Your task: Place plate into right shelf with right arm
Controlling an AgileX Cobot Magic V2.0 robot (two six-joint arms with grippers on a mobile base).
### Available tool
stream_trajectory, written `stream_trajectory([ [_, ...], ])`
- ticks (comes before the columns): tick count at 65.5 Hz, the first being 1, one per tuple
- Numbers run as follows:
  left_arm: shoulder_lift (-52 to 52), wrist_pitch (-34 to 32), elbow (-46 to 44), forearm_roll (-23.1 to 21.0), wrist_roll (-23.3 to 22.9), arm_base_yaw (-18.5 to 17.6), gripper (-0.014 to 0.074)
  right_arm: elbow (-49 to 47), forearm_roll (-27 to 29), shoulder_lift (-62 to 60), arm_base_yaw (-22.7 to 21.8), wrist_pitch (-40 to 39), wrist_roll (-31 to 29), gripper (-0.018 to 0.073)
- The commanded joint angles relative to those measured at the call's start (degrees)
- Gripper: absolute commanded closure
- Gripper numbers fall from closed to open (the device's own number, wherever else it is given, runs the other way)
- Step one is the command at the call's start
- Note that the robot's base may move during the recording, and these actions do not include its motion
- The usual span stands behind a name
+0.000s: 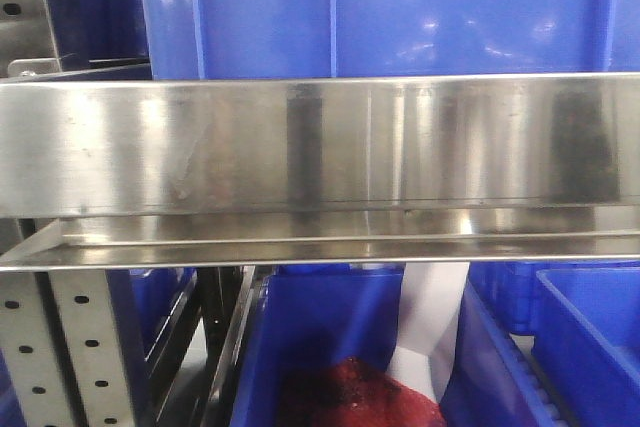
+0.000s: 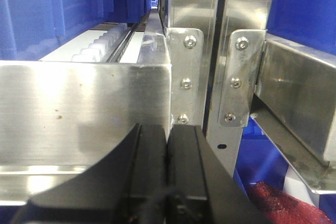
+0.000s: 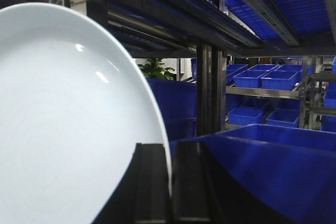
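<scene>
The pale bluish-white plate (image 3: 63, 129) fills the left of the right wrist view, held on edge, its rim running down between the two black fingers. My right gripper (image 3: 169, 153) is shut on that rim. A broad stainless-steel shelf rail (image 1: 320, 147) crosses the front view, with a perforated post (image 1: 75, 347) below it at left. In the left wrist view my left gripper (image 2: 168, 132) is shut with nothing between its fingers, close in front of a steel shelf panel (image 2: 84, 108) and bolted uprights (image 2: 210, 51).
Blue plastic bins stand above (image 1: 400, 7) and below (image 1: 590, 337) the rail. A dark red thing (image 1: 350, 397) lies in a lower bin. A blue bin (image 3: 273, 166) sits close to the right of the right gripper, with dark rails (image 3: 173, 3) overhead.
</scene>
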Motion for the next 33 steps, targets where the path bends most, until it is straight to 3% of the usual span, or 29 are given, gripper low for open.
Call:
stream_trajectory([
  [1,-0.4,-4.9,0.5,-0.2,-0.2,-0.3,0.0643,-7.1,1.0,7.8,-0.2,-6.5,0.3,0.0498],
  [17,-0.4,-4.9,0.5,-0.2,-0.2,-0.3,0.0643,-17.3,1.0,24.5,-0.3,-14.8,0.3,0.0498],
  [33,-0.4,-4.9,0.5,-0.2,-0.2,-0.3,0.0643,-19.2,1.0,36.4,-0.3,-27.6,0.2,0.0498],
])
